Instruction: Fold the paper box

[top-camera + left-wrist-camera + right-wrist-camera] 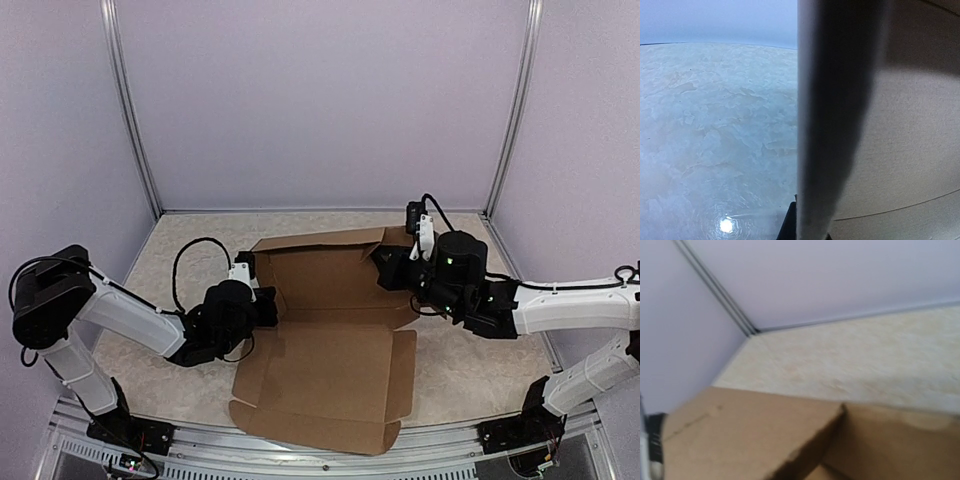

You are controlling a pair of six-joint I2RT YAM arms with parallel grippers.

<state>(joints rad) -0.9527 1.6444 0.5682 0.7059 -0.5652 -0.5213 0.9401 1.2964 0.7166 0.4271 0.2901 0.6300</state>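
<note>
Two arms meet the paper box (pixel 325 345) at mid-frame of the top view. It lies on the table (pixel 470 370), its near panel flat toward the bottom edge and its far half with walls partly raised.

Left tool (pixel 264 303): pressed together at the box's left wall (pixel 270 280). Its wrist view shows that wall edge-on, rising from between the dark fingertips; reads as a pinch on the cardboard.

Right tool (pixel 386 262): pressed together at the box's upper-right corner, against the corner flap (pixel 392 238). Whether cardboard sits between its fingers, cannot tell.

Step in hand, as I judge it: standing the side walls and tucking the corner flap. To do it well:
- bring the wall upright along its crease, not bent mid-panel;
- keep both sides even so the base does not skid;
- turn the flap inward before the far wall folds over.

Hidden or unclear:
- right fingers absent from their own wrist view, which is blurred;
- left wrist view half blocked by the dark edge;
- slits and tabs too small to make out from above.
</note>
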